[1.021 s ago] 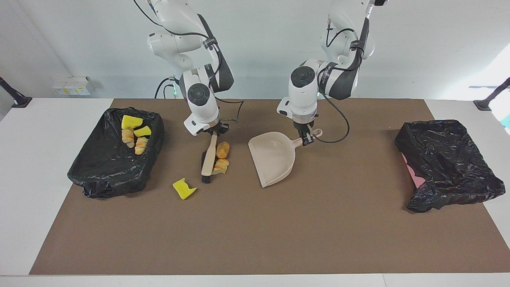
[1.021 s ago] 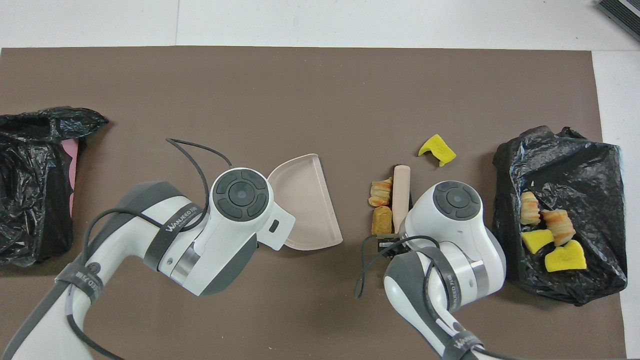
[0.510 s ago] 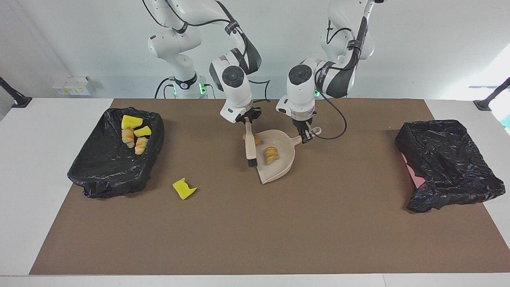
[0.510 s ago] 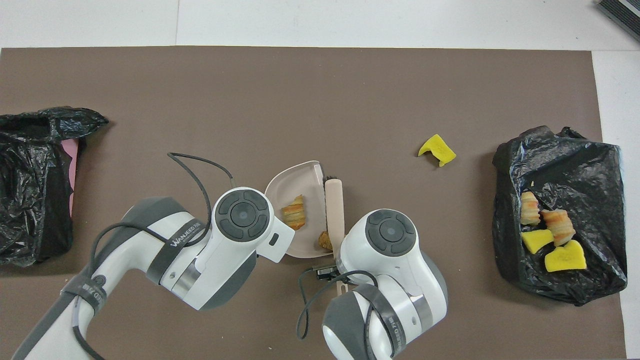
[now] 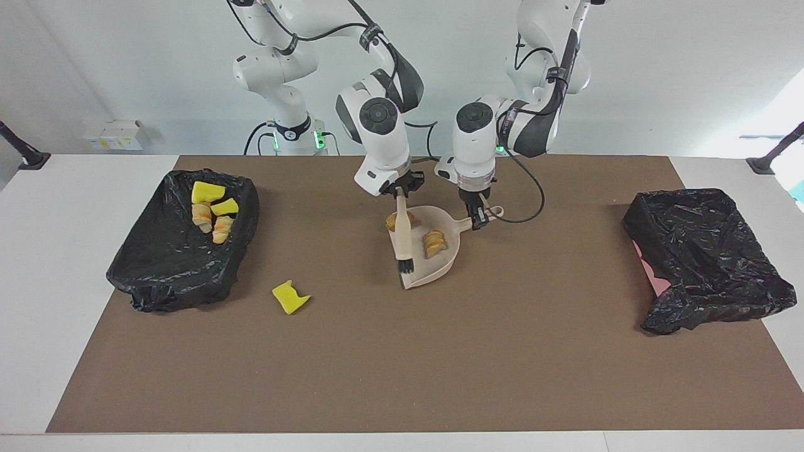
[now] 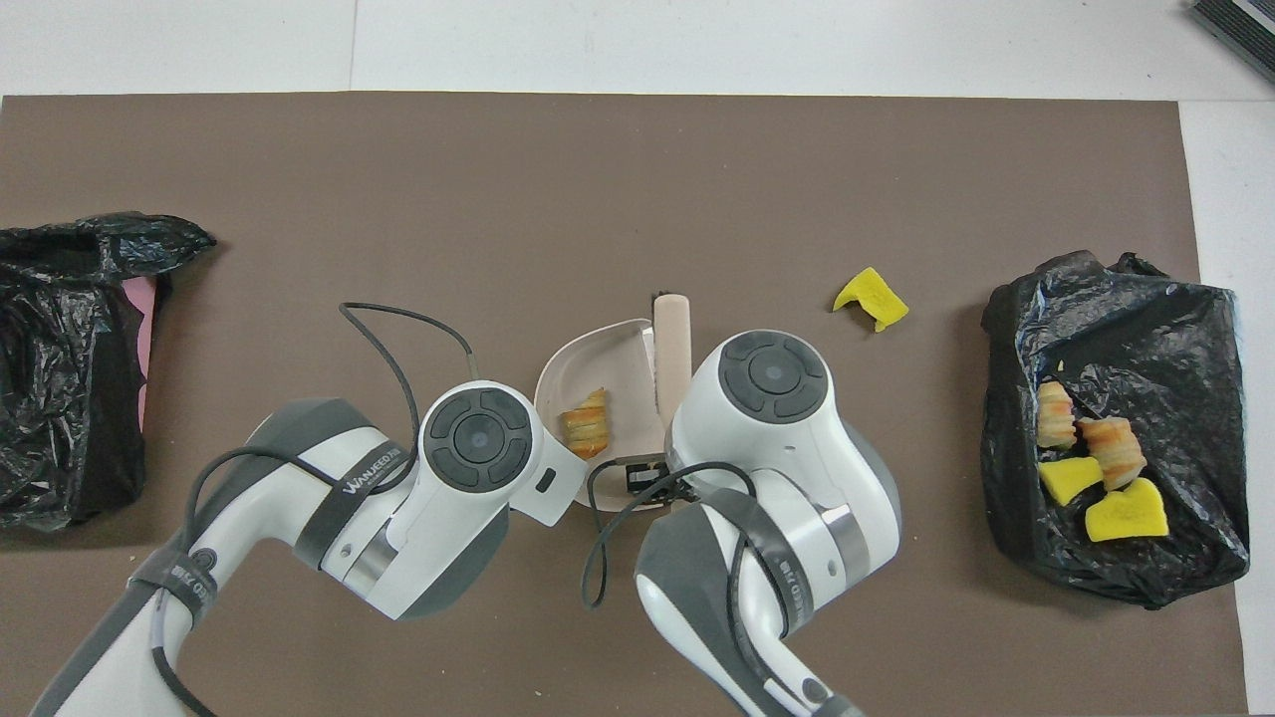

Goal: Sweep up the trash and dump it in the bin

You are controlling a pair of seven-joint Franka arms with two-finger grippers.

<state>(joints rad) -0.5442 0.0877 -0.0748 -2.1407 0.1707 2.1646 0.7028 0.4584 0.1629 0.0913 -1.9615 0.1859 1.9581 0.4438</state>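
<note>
On brown matting, bread-like trash (image 5: 433,243) lies in the dustpan (image 5: 440,267), each tool clenched: right (image 5: 402,194) on the brush (image 5: 402,242), left (image 5: 478,216) on the dustpan's handle.

so the brush (image 5: 402,242) has gone from the mat into the dustpan (image 5: 440,269), dragging two bread lumps (image 5: 433,243) toward 3 o'clock in the facing view; the pan's open edge has tipped up a little

Glossy crinkled plastic bin liner (image 5: 182,263), smooth plastic dustpan (image 5: 440,267), matt mat (image 5: 402,364)
</note>
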